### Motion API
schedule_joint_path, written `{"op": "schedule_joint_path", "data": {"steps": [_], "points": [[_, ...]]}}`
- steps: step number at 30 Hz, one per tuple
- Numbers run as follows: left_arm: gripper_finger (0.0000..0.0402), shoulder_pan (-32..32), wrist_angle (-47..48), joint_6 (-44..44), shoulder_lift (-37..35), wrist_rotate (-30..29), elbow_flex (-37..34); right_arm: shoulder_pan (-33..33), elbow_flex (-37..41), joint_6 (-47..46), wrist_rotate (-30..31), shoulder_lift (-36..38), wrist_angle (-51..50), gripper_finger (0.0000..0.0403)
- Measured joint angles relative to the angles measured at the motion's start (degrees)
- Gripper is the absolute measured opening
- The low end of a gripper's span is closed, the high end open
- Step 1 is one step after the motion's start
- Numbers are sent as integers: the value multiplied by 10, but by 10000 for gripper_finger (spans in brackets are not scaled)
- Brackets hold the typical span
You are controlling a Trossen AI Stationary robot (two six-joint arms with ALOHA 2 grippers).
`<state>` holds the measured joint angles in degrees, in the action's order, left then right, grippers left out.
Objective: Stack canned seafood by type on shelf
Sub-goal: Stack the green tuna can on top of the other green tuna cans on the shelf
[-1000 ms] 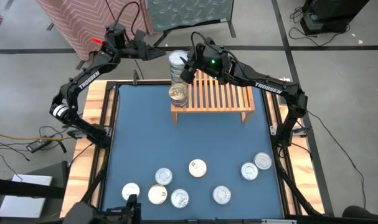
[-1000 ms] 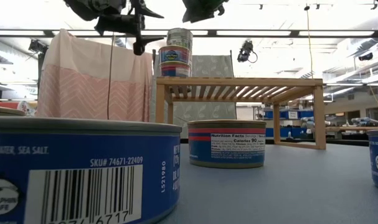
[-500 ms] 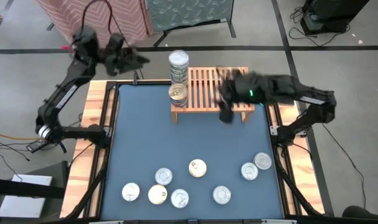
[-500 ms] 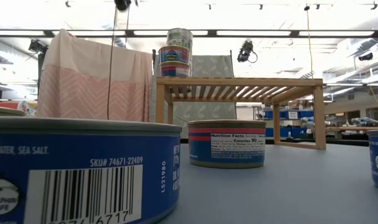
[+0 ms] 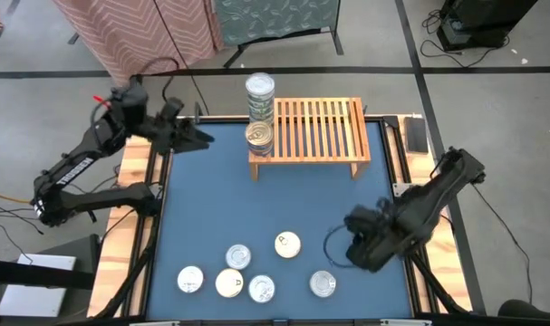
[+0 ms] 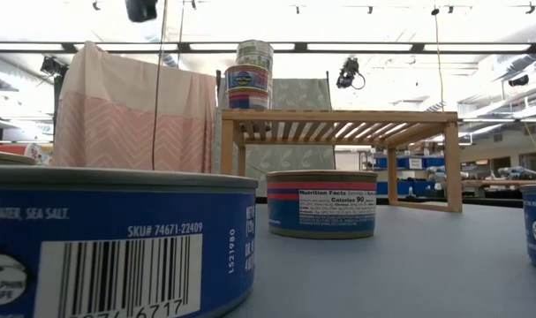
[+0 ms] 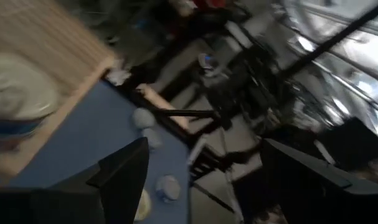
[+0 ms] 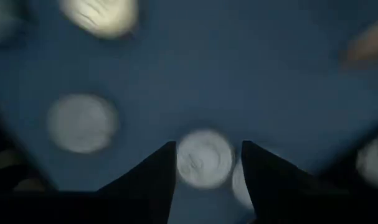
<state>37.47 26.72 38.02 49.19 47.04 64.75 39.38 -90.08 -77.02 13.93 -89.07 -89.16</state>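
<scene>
The light-wood shelf (image 5: 315, 127) stands at the table's far side, with a stack of cans (image 5: 260, 94) at its left end and two more stacked cans at its near-left corner. Several loose cans (image 5: 288, 244) lie on the blue mat near the front edge. My right gripper (image 5: 361, 243) hovers over the near-right cans, pointing down and open; in its wrist view a silver-topped can (image 8: 205, 157) shows on the mat below, between the fingers. My left gripper (image 5: 202, 139) is open and level at the table's far-left edge, pointing toward the shelf.
A pink patterned cloth (image 5: 139, 32) hangs beyond the far-left corner. A dark flat object (image 5: 416, 136) lies on the right wooden border. The mat's middle (image 5: 275, 195) between shelf and loose cans is bare. One can (image 6: 320, 203) stands before the shelf in the low view.
My right gripper has swung from the shelf's left end toward the table's near-right corner, sinking and tipping from near level to pointing down over the loose cans. My left gripper has drawn back from the stack toward the table's left edge. The cans have stayed put.
</scene>
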Motion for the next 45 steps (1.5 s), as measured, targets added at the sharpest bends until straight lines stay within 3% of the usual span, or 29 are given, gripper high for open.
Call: {"op": "schedule_joint_path", "data": {"steps": [5, 8, 12, 24, 28, 34, 42, 45], "points": [[312, -34, -13, 67, -10, -132, -69, 34, 130, -294, -68, -10, 6, 178], [312, -45, -44, 106, -5, -148, -107, 43, 171, -407, -105, -1, -10, 177], [312, -61, -85, 148, 3, -151, -150, 34, 213, -457, -148, 17, -7, 177], [312, -83, -107, 235, 8, -154, -207, 11, 362, -470, -193, 14, 138, 177], [312, -83, -107, 235, 8, -155, -217, 5, 412, -471, -228, 14, 175, 177], [312, -83, -103, 224, 8, -154, -243, -37, 446, -433, -229, 18, 237, 176], [312, -83, -105, 222, 8, -149, -287, -153, 428, -280, -109, 15, 323, 175], [312, -83, -104, 222, 9, -149, -295, -193, 429, -195, -26, 13, 410, 172]]}}
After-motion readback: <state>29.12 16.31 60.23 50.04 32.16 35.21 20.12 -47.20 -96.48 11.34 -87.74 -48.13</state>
